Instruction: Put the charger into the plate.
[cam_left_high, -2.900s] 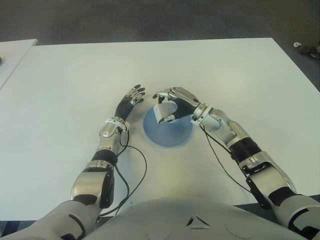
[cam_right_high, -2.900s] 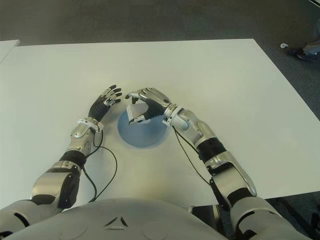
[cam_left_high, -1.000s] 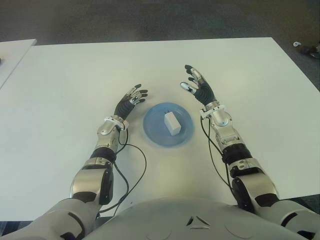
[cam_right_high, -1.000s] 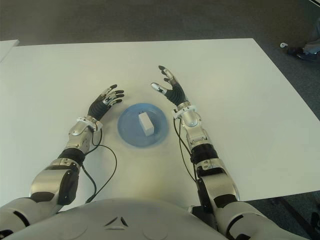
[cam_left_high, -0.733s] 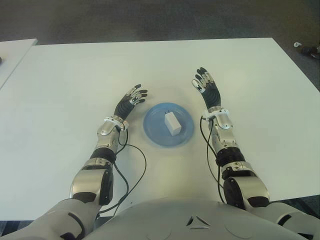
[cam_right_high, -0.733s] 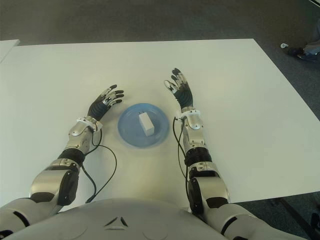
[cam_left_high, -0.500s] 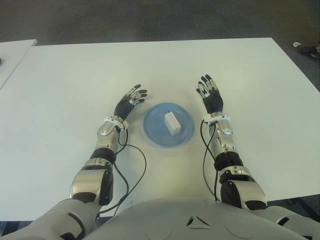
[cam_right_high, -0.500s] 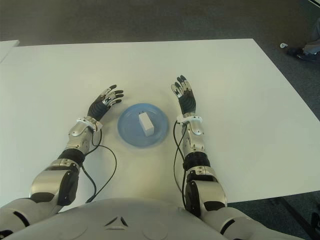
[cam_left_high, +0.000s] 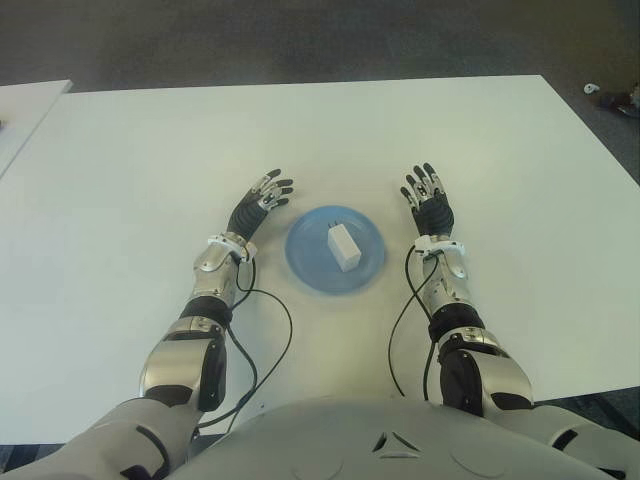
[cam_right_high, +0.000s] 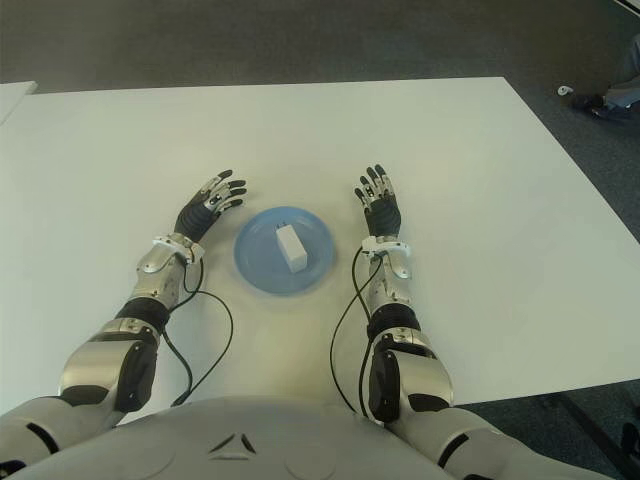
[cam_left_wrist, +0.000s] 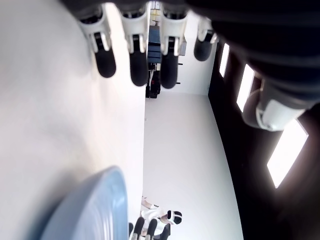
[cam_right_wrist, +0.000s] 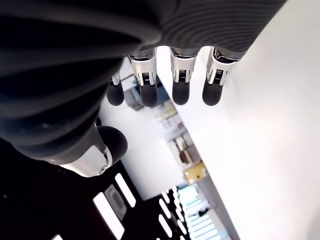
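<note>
White charger (cam_left_high: 344, 246) seen lying inside blue plate (cam_left_high: 304, 262); task judged done. Left hand (cam_left_high: 256, 204) and right hand (cam_left_high: 430, 205) flanking plate, fingers spread, nothing held.

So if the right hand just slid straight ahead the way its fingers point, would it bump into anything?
Probably not. The right hand points away from the robot, beside the plate holding the charger, and only bare white table shows ahead up to the far edge.

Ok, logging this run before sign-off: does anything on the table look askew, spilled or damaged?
Nothing stands out. The white charger lies inside the blue plate, and the left hand and right hand show open on either side.
</note>
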